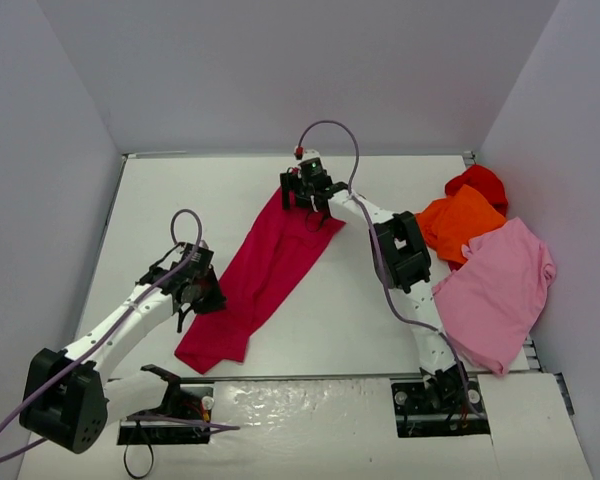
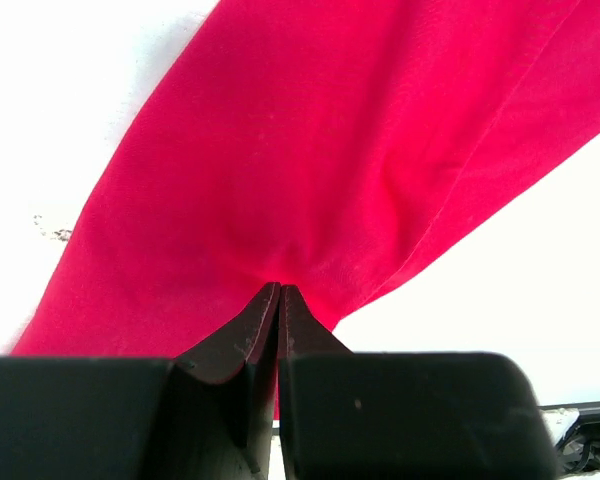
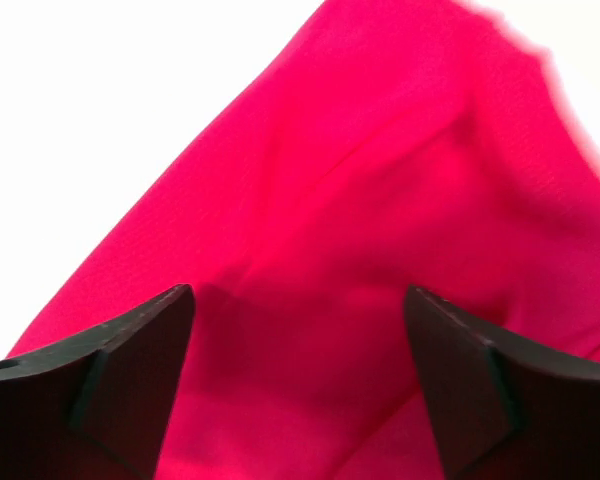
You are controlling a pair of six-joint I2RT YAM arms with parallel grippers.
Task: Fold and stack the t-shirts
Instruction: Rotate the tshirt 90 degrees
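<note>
Now: crimson t-shirt [image 1: 272, 262] lies as long strip on worktop [image 1: 180, 200], long axis running from left pincer [image 2: 280, 292] to right pincer [image 3: 300, 305]. Left pincer clamped on cloth edge, shirt fanning ahead. Right pincer spread apart over far end, cloth directly beneath.

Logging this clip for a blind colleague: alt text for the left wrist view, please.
The left gripper is shut on a fold of the crimson shirt, which puckers at its tips. The shirt runs as a broad band from lower left to upper right over the white table.
</note>
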